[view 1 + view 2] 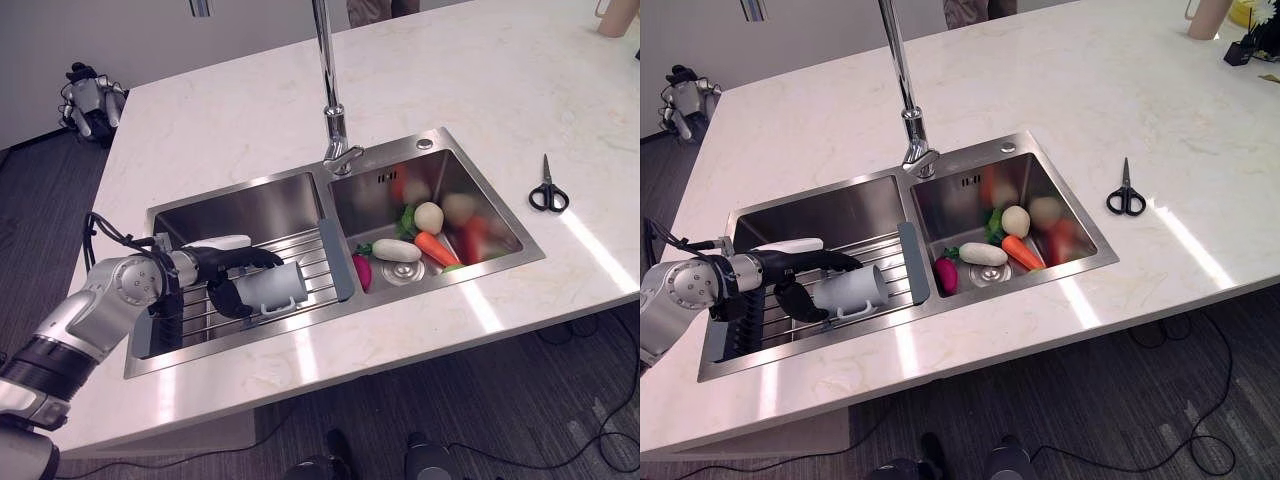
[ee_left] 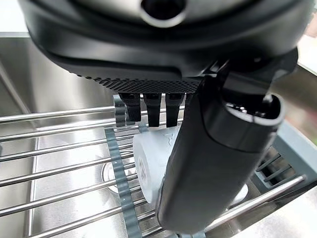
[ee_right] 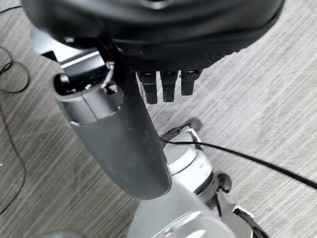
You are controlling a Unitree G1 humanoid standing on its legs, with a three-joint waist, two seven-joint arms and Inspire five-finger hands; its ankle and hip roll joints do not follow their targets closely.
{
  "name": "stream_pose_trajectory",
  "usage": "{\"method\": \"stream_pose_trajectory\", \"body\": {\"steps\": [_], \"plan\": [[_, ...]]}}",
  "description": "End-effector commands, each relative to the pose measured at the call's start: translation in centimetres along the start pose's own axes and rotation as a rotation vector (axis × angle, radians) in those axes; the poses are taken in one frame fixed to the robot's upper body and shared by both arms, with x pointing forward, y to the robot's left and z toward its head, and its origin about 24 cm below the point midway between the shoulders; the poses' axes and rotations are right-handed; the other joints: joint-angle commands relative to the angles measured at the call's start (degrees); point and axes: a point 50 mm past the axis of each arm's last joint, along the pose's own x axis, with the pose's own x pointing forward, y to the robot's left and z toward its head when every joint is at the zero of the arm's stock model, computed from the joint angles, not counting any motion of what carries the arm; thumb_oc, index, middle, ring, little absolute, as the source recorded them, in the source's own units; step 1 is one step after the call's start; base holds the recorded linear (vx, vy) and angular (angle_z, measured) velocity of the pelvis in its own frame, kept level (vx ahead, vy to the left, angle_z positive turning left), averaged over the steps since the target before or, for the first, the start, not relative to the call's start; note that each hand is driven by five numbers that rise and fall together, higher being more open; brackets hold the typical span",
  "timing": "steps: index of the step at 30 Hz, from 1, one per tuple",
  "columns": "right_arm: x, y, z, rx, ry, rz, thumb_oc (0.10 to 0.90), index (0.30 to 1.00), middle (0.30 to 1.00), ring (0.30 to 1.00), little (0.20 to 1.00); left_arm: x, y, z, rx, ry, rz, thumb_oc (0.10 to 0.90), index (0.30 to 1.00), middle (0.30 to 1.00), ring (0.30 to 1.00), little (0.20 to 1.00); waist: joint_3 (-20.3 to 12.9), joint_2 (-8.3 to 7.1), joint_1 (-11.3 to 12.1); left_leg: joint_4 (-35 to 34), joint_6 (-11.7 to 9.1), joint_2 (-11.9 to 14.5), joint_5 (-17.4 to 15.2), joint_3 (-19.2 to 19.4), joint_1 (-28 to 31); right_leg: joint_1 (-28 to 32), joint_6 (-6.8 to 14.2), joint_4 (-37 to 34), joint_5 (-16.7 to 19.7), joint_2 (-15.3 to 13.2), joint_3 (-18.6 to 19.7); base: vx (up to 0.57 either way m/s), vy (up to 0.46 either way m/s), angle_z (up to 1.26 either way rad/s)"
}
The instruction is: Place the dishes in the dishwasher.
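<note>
Left hand [image 1: 235, 275]: positioned over the wire rack [image 1: 300, 255] that spans the left basin of the double sink [image 1: 240, 190]. Its fingers and thumb are spread open on either side of a white mug [image 1: 270, 288], which lies on its side on the rack bars with its handle towards the sink's front edge. In the left wrist view the thumb [image 2: 213, 163] crosses the mug [image 2: 148, 168] while the fingertips [image 2: 151, 106] sit on its far side.

Right hand [image 3: 124, 144]: hangs above a grey carpeted floor [image 3: 277, 109], apart from the work area. Thumb and fingers are extended and relaxed, holding nothing.

Sink, right basin: contains toy food, namely a carrot [image 1: 437, 248], a white oblong vegetable [image 1: 397, 250], a pale round vegetable [image 1: 428, 217], a pink-red piece [image 1: 361, 270] against the divider and a green leafy piece [image 1: 407, 222]. The items lie close together around the drain.

Faucet [image 1: 330, 95]: stands upright behind the divider between the two basins.

Table [image 1: 480, 90]: pale marble-patterned surface surrounding the sink. Black-handled scissors [image 1: 548, 190] lie on it to the right of the sink, well apart from the basin rim.
</note>
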Motion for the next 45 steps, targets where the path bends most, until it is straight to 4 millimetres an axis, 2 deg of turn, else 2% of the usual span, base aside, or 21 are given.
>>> {"method": "stream_pose_trajectory", "body": {"steps": [1,11,12,13,14,25,33,36,37,40,42,43,45], "plan": [[-0.5,-1.7,0.6,-0.037,-0.041,-0.018,0.800,0.900,0.900,0.900,0.900,-2.8,4.9,0.3,0.090,0.022,0.210,0.800,0.900,0.900,0.900,0.900,-0.83,0.74,-1.71,6.48,-2.61,1.45,-12.02,-5.29,0.10,-1.62,6.57,-1.44,2.10,-3.29,-1.00,0.00,0.000,0.00],[-0.4,-1.1,1.5,-0.050,-0.067,0.003,0.800,0.900,0.900,0.900,0.900,-3.1,4.9,0.5,0.068,0.005,0.249,0.800,0.900,0.900,0.900,0.900,0.70,0.21,-1.31,6.48,-2.89,1.42,-11.62,-5.69,-1.14,-2.48,6.75,-1.44,2.29,-3.79,-1.95,-0.01,0.002,0.00],[-0.4,-1.1,1.5,-0.050,-0.067,0.003,0.800,0.900,0.900,0.900,0.900,-3.0,4.9,0.5,0.070,0.001,0.248,0.610,0.615,0.615,0.615,0.615,0.74,0.13,-1.27,6.48,-2.94,1.48,-11.57,-5.68,-1.19,-2.50,6.77,-1.44,2.31,-3.84,-2.07,0.00,0.000,0.00],[-0.4,-1.1,1.5,-0.050,-0.067,0.003,0.800,0.900,0.900,0.900,0.900,-3.0,4.8,0.5,0.071,0.000,0.249,0.579,0.568,0.568,0.568,0.568,0.75,0.12,-1.27,6.48,-2.95,1.48,-11.56,-5.69,-1.19,-2.50,6.77,-1.44,2.32,-3.84,-2.08,0.00,0.000,0.00],[-0.4,-1.1,1.5,-0.050,-0.069,0.003,0.800,0.900,0.900,0.900,0.900,-3.0,4.8,0.6,0.081,-0.008,0.254,0.400,0.300,0.300,0.300,0.300,0.85,0.00,-1.27,6.48,-3.02,1.56,-11.48,-5.65,-1.31,-2.59,6.78,-1.44,2.33,-3.90,-2.24,-0.03,-0.004,0.01],[-0.4,-1.0,1.0,-0.050,-0.050,0.001,0.800,0.900,0.900,0.900,0.900,-2.6,3.8,0.6,0.095,-0.012,0.229,0.400,0.300,0.300,0.300,0.300,0.70,-0.20,-1.07,6.48,-3.35,2.05,-11.32,-4.79,-1.07,-2.20,7.10,-1.44,2.44,-4.64,-3.54,-0.03,-0.002,0.00],[-0.5,-0.9,0.5,-0.042,-0.039,-0.004,0.800,0.900,0.900,0.900,0.900,-2.8,4.0,0.6,0.083,-0.018,0.278,0.400,0.300,0.300,0.300,0.300,0.09,-0.30,-0.70,6.48,-3.42,2.22,-11.37,-4.66,-0.43,-1.35,7.13,-1.44,2.23,-4.77,-4.20,0.00,0.000,0.00],[-0.5,-0.9,0.3,-0.044,-0.031,-0.005,0.800,0.900,0.900,0.900,0.900,-3.1,4.5,0.2,0.067,-0.004,0.381,0.400,0.300,0.300,0.300,0.300,-0.36,-0.41,-0.59,6.48,-3.54,2.36,-11.61,-4.67,0.24,-0.54,7.02,-1.44,1.71,-4.58,-4.42,0.00,0.000,0.00],[-0.5,-0.8,0.0,-0.048,-0.026,-0.004,0.800,0.900,0.900,0.900,0.900,-3.7,5.0,-0.6,0.034,0.028,0.543,0.400,0.300,0.300,0.300,0.300,-0.82,-0.53,-0.33,6.48,-3.68,2.51,-11.48,-4.76,0.41,-0.22,6.82,-1.44,1.53,-4.46,-4.68,0.00,0.000,0.00],[-0.5,-0.6,-0.4,-0.066,-0.019,0.005,0.800,0.900,0.900,0.900,0.900,-4.4,5.4,-1.8,-0.021,0.054,0.701,0.400,0.300,0.300,0.300,0.300,-1.11,-0.69,-0.34,6.48,-3.71,2.67,-11.51,-4.91,0.79,0.27,6.55,-1.44,1.17,-4.12,-4.63,0.00,0.000,0.00],[-0.5,-0.2,-0.6,-0.069,-0.013,0.011,0.800,0.900,0.900,0.900,0.900,-4.5,5.1,-2.5,-0.056,0.057,0.780,0.400,0.300,0.300,0.300,0.300,-1.30,-0.88,-0.31,6.48,-3.78,2.78,-11.49,-5.08,0.99,0.58,6.35,-1.44,1.00,-4.01,-4.71,-0.02,-0.018,0.08],[-0.5,0.2,-0.8,-0.064,-0.008,0.017,0.800,0.900,0.900,0.900,0.900,-4.3,3.8,-3.4,-0.096,0.063,0.861,0.400,0.300,0.300,0.300,0.300,-1.58,-1.24,-0.10,6.48,-3.82,2.89,-11.58,-5.26,1.28,1.09,6.17,-1.44,0.78,-3.88,-4.99,-0.04,-0.027,0.12],[-0.5,0.4,-0.9,-0.064,-0.008,0.022,0.800,0.900,0.900,0.900,0.900,-4.2,3.1,-3.7,-0.120,0.069,0.899,0.400,0.300,0.300,0.300,0.300,-1.75,-1.48,0.06,6.48,-3.80,3.06,-11.61,-5.18,1.41,1.33,6.09,-1.44,0.68,-3.88,-5.25,-0.01,-0.025,0.09]]}}
